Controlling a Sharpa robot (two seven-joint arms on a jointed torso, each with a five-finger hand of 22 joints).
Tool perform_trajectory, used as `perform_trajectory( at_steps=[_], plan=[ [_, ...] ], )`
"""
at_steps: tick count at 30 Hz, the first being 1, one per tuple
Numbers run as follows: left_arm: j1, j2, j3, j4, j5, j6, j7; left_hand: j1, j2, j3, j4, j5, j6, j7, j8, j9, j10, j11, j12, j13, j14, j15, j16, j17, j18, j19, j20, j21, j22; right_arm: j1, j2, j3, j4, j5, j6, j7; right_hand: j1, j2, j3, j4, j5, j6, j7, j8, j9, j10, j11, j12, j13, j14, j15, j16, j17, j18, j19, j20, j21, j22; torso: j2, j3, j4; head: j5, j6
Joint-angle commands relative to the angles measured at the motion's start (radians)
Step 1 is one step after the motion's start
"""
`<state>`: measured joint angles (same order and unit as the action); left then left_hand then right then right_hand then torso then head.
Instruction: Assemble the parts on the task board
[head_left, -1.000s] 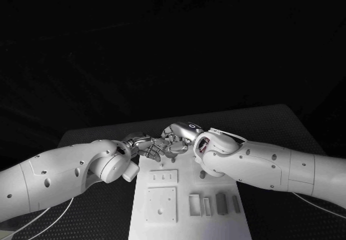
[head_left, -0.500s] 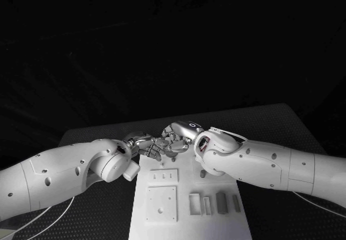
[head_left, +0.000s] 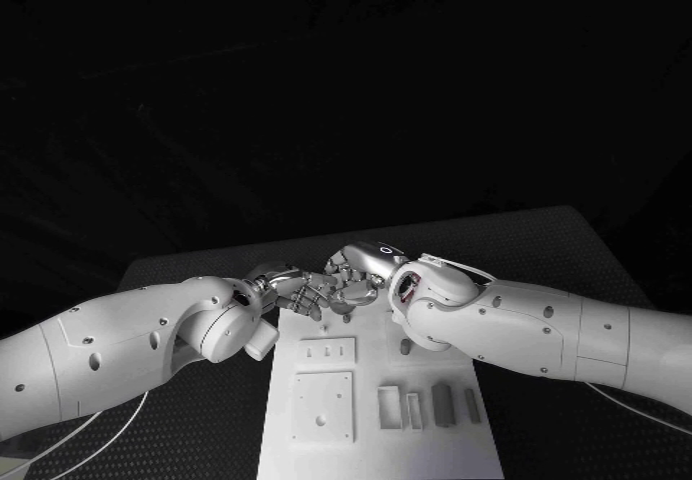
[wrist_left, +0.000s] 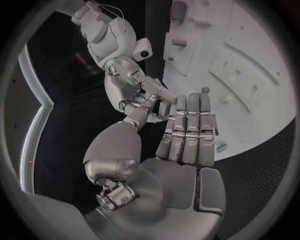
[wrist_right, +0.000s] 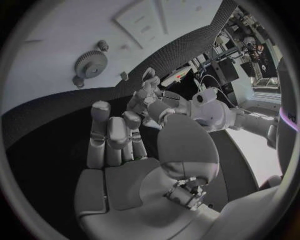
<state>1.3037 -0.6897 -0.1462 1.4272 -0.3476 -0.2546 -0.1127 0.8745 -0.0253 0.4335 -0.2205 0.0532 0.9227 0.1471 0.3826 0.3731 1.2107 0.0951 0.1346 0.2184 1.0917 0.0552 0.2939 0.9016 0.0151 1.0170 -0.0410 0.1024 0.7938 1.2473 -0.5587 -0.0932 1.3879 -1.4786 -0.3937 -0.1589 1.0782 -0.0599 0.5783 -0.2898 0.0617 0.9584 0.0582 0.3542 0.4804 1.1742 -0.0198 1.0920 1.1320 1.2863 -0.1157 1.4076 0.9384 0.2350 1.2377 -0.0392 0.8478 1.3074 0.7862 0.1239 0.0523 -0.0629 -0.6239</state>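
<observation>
1. Your two hands meet at the far end of the white board (head_left: 378, 400): left hand (head_left: 296, 295) and right hand (head_left: 353, 275) sit close together, fingertips nearly touching.
2. In the left wrist view, your left hand (wrist_left: 181, 150) has its fingers straight and side by side; I see nothing in it.
3. Your right hand (wrist_right: 119, 145) has its fingers loosely curled; whether it pinches anything, I cannot tell.
4. A gear (wrist_right: 90, 64) lies flat on the board, apart from both hands.
5. Slim blocks (head_left: 427, 408) stand in a row at the board's near end.
</observation>
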Motion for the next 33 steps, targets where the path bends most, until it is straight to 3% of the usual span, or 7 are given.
perform_trajectory(
  at_steps=[1,14,33],
  plan=[
    [0.002,0.003,0.002,0.003,0.006,0.023,0.021,-0.003,-0.007,0.002,0.007,-0.004,0.006,-0.001,0.002,0.002,0.006,0.001,-0.003,0.002,0.007,0.001,-0.004,0.002,0.004,0.009,-0.001,-0.005,0.002,-0.002,0.001,-0.001,-0.001,0.003,0.018,0.005,-0.006,0.006,0.002,0.003,-0.003,0.043,0.036,0.003,0.002,0.008,0.002,0.003,-0.002,0.0,-0.008,-0.002,0.0,0.027,0.001,-0.008,0.002,0.017,0.0,-0.0012,0.0209,0.001,0.001],
    [0.002,0.004,0.001,0.002,-0.009,0.02,0.01,0.04,-0.001,0.025,-0.017,-0.004,0.02,-0.008,0.009,0.008,0.019,-0.005,0.002,0.011,0.018,-0.003,-0.002,0.015,0.005,0.016,-0.005,-0.002,0.012,-0.004,0.002,-0.001,0.002,0.004,0.018,0.007,-0.007,0.006,0.002,0.003,-0.003,0.043,0.035,0.003,0.002,0.008,0.002,0.003,-0.002,0.001,-0.008,-0.002,0.0,0.027,0.001,-0.008,0.001,0.017,0.001,-0.0001,0.0216,0.003,-0.005],
    [0.002,0.007,0.001,0.0,-0.011,0.014,0.005,0.047,0.014,0.029,-0.023,-0.003,0.029,-0.012,0.013,0.01,0.028,-0.009,0.004,0.017,0.026,-0.006,0.0,0.024,0.002,0.015,-0.007,-0.002,0.016,-0.008,0.0,-0.001,0.012,0.005,0.026,0.0,-0.013,0.005,0.001,0.005,-0.003,0.045,0.035,0.003,0.003,0.009,0.001,0.003,-0.002,0.001,-0.009,-0.002,0.001,0.027,0.003,-0.008,0.001,0.016,0.0,0.0008,0.0201,0.01,-0.013]
  ],
)
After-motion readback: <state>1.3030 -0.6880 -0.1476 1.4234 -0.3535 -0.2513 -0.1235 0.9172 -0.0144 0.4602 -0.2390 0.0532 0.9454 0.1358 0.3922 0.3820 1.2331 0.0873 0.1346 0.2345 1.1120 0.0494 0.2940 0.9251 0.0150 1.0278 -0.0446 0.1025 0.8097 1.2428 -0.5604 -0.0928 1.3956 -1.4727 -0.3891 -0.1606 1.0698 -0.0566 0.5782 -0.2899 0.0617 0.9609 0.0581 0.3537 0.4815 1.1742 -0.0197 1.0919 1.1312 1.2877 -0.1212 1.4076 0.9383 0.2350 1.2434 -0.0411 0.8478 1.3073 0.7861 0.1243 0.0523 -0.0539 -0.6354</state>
